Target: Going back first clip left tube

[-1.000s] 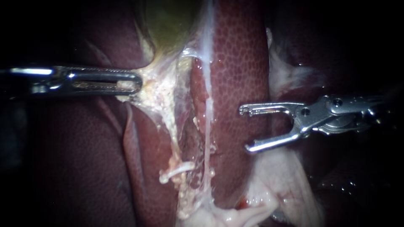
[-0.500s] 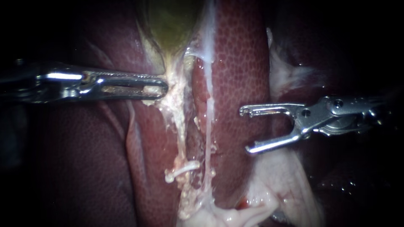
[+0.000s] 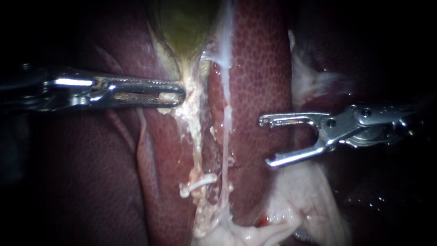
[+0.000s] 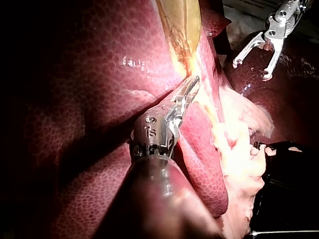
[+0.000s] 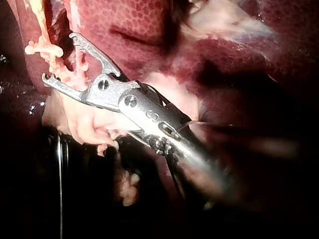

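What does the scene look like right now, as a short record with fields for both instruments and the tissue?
Gallbladder: greenish-yellow sac, at top
Liver: dark red, mottled
Left instrument: slender silver shaft, jaws shut on pale stringy tissue below the gallbladder
Right instrument: silver, jaws open, empty, over the liver
Clip: one, white, on the left tube

We count two instruments, our left instrument [image 3: 180, 96] and our right instrument [image 3: 265, 140]; one liver [image 3: 259, 68]; one gallbladder [image 3: 184, 27]; one clip; and two pale tubes, a left tube [image 3: 196, 136] beside a right tube [image 3: 225, 132].
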`<action>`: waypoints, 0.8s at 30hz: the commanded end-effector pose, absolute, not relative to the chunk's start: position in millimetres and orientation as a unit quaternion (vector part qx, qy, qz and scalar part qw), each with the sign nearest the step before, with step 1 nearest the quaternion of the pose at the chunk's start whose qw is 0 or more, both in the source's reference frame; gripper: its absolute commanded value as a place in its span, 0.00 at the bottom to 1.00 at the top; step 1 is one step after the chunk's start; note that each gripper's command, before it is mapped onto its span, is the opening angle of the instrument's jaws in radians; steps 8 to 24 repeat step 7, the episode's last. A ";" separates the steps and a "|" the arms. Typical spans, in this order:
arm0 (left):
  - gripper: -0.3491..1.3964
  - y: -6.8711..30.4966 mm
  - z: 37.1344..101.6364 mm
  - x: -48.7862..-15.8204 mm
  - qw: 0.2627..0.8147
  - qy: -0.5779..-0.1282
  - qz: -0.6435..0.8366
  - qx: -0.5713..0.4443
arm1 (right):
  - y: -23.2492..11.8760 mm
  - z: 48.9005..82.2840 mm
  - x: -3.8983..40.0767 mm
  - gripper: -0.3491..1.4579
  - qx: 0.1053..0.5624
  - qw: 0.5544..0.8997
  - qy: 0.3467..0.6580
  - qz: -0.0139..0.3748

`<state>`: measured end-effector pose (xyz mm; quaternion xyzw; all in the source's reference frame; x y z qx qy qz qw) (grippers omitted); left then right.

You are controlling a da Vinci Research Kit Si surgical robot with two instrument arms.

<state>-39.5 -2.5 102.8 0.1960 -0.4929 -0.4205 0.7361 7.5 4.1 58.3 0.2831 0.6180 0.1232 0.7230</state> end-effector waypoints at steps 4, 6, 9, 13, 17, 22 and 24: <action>0.00 -2.5 102.8 -39.5 0.736 -0.493 -0.420 0.196 | 4.2 58.3 7.5 0.52 0.283 0.723 0.618 0.123; 0.00 -2.5 102.8 -39.5 0.736 -0.493 -0.420 0.196 | 4.2 58.3 7.5 0.52 0.283 0.723 0.618 0.123; 0.00 -2.5 102.8 -39.5 0.736 -0.493 -0.420 0.196 | 4.1 58.2 7.5 0.52 0.283 0.723 0.618 0.123; 0.00 -2.5 102.8 -39.5 0.736 -0.493 -0.420 0.196 | 4.1 58.2 7.5 0.52 0.283 0.723 0.618 0.123; 0.00 -2.5 102.8 -39.5 0.736 -0.493 -0.420 0.196 | 4.1 58.2 7.5 0.52 0.283 0.723 0.618 0.123; 0.00 -2.5 102.8 -39.5 0.736 -0.493 -0.420 0.196 | 4.1 58.2 7.5 0.52 0.283 0.723 0.618 0.123; 0.00 -2.5 102.8 -39.5 0.736 -0.493 -0.420 0.196 | 4.1 58.2 7.5 0.52 0.283 0.723 0.618 0.123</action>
